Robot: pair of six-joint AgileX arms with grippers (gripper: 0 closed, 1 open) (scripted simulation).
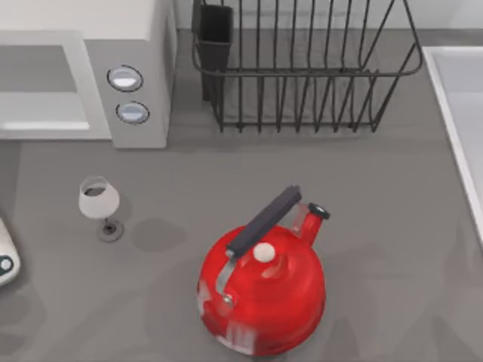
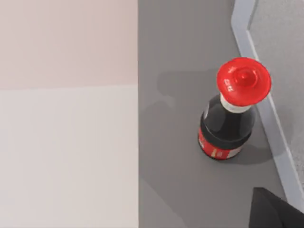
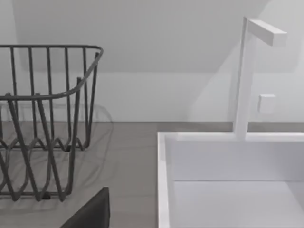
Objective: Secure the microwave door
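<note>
White-framed microwave door point(image 1: 41, 83) with greyish window sat at ten o'clock on the table, on the boxy white microwave point(image 1: 139, 45); long axis ran left-right. Left arm judged nearer (pincer opening: cannot tell).

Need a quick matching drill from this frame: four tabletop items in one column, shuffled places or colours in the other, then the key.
Things:
1. kettle
2. wine glass
3. dish rack
4. microwave

Descriptions:
A. black wire, far side of the table, middle
B. red, dark handle, near side
C. white, two round dials, far left
D. left of the kettle, dark liquid inside

Pairs: 1-B, 2-D, 3-A, 4-C
</note>
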